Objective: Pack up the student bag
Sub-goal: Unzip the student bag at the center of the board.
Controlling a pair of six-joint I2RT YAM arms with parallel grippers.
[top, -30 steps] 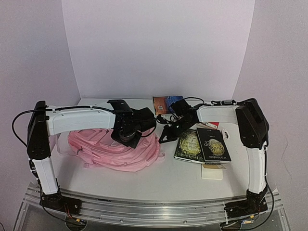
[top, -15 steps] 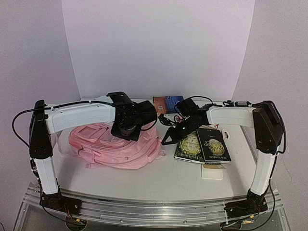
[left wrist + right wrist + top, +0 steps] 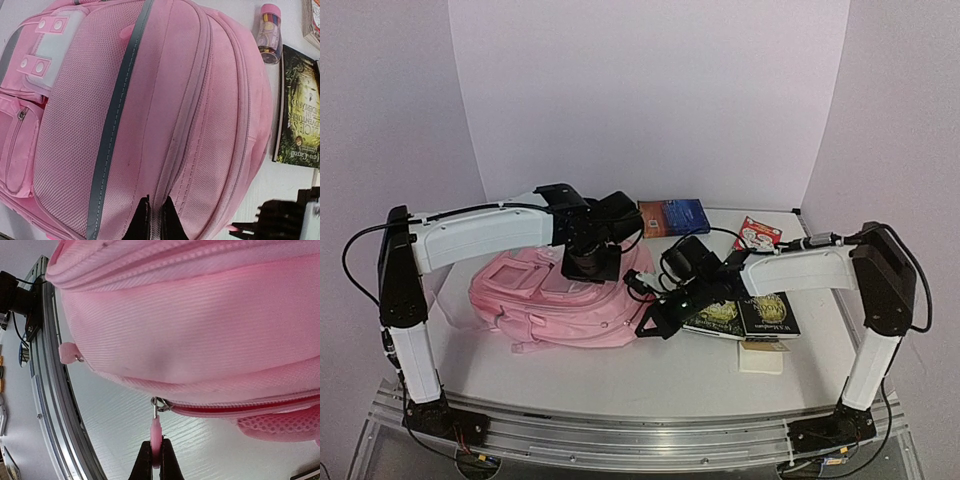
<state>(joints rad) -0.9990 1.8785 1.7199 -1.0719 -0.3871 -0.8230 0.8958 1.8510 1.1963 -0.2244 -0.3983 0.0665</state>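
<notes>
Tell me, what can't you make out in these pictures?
- Inside the student bag: its own fabric covers it in every view.
- Left end effector: in the top view its own wrist hides the fingertips.
- Dark book: cut off by the left wrist view's right edge.
- Blue book: cover text too small in the top view.

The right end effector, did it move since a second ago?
Yes. The right end effector, pinching the student bag's zip pull, came toward the near edge and left, away from the blue book at the back.
</notes>
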